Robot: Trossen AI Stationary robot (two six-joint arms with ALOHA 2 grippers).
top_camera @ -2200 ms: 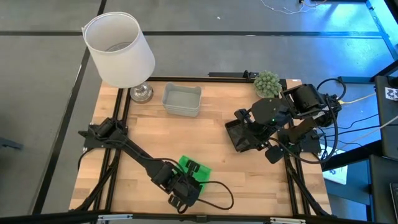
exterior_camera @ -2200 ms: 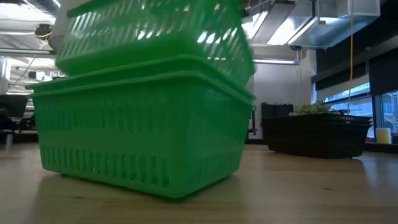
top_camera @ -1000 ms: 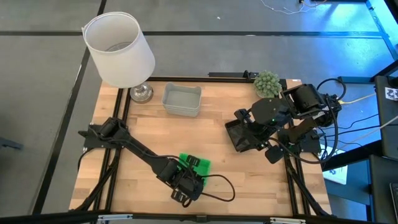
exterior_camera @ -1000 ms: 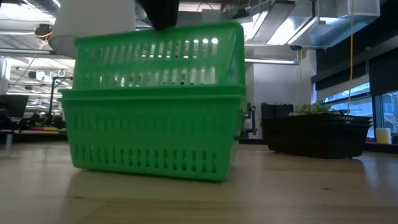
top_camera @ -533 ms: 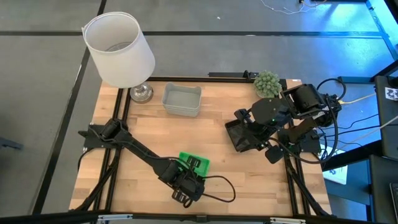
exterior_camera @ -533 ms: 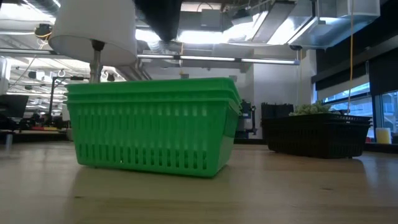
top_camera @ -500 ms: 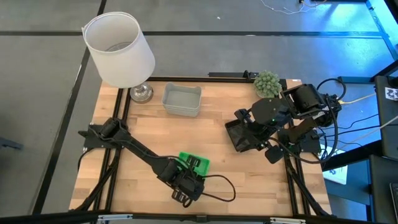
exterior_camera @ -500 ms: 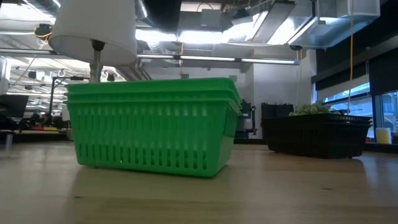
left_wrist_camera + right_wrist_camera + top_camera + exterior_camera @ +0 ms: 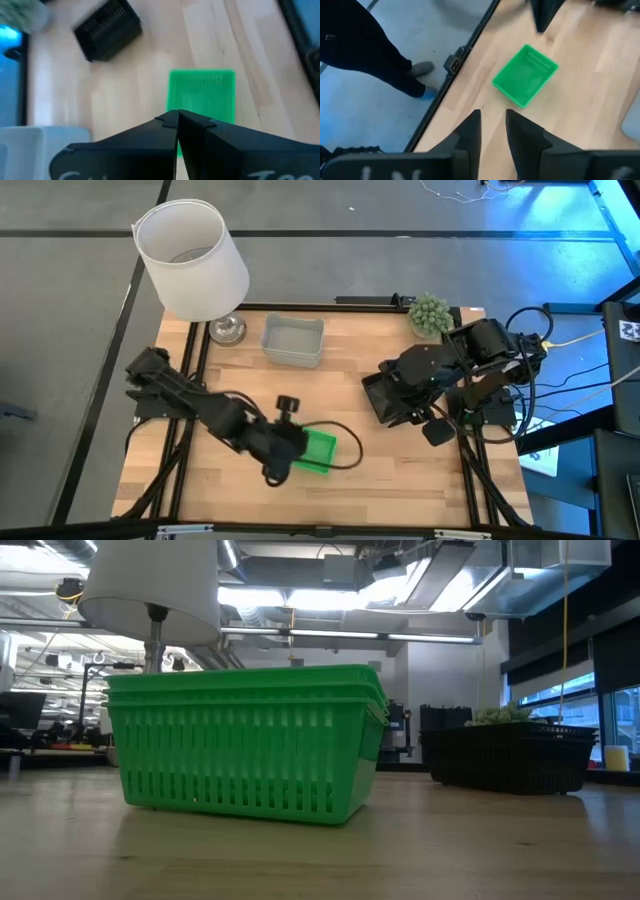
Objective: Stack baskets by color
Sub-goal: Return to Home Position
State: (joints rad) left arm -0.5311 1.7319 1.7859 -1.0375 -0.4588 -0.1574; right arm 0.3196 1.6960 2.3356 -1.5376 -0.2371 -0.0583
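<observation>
- Reading this as the return-home step: all three colours look stacked, with the green stack (image 9: 322,450) nested mid-table.
- Left claw (image 9: 177,114) is clenched on nothing and hovers above the green stack's edge, clear of it.
- Right claw (image 9: 492,117), fingers slightly parted, waits by the black stack (image 9: 385,400).
- Next, I reckon: fold the left arm back without clipping the green.

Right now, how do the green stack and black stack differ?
Colour: green stack bright green, black stack black.
Place: green stack sits mid-table, the left gripper over its side, jaws shut; black stack sits right, partly under the right arm.
Low view: green stack near, black stack farther back.
Both: slatted rectangular baskets, upright.
</observation>
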